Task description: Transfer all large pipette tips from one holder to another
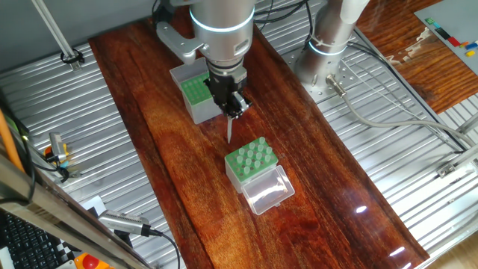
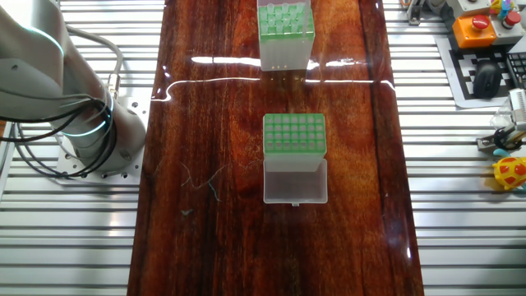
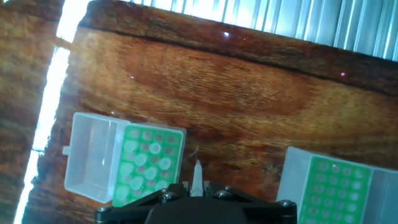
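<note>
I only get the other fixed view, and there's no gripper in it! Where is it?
Observer: The two-finger gripper is above the wooden table, between the grey-sided green-topped box and the clear-sided green-topped box.
Operator: Is it holding anything?
Observer: Yes, one pale conical pipette tip, pinched at its wide end, point down.
Operator: Is the clear box's lid open? My picture cuts it off.
Observer: Yes, its clear hinged lid lies folded open beside it.
</note>
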You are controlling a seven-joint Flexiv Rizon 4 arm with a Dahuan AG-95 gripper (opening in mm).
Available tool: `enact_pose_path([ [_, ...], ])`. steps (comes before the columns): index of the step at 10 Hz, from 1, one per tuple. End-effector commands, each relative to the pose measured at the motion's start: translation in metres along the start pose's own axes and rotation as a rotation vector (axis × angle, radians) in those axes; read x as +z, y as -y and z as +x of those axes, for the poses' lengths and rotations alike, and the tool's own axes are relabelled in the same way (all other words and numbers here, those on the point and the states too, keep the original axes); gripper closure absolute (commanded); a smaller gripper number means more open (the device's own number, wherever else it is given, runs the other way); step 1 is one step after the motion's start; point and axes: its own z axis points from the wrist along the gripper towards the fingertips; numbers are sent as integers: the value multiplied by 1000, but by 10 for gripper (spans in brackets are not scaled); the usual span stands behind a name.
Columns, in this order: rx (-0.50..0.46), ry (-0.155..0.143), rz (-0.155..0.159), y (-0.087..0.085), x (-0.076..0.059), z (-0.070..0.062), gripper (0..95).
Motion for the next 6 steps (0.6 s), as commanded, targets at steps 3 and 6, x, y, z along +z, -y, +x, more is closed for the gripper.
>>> enact_pose_path([
  [3, 73, -13, 26, 0, 0, 1, 950],
  [6, -89, -24, 30, 71, -25, 23, 950],
])
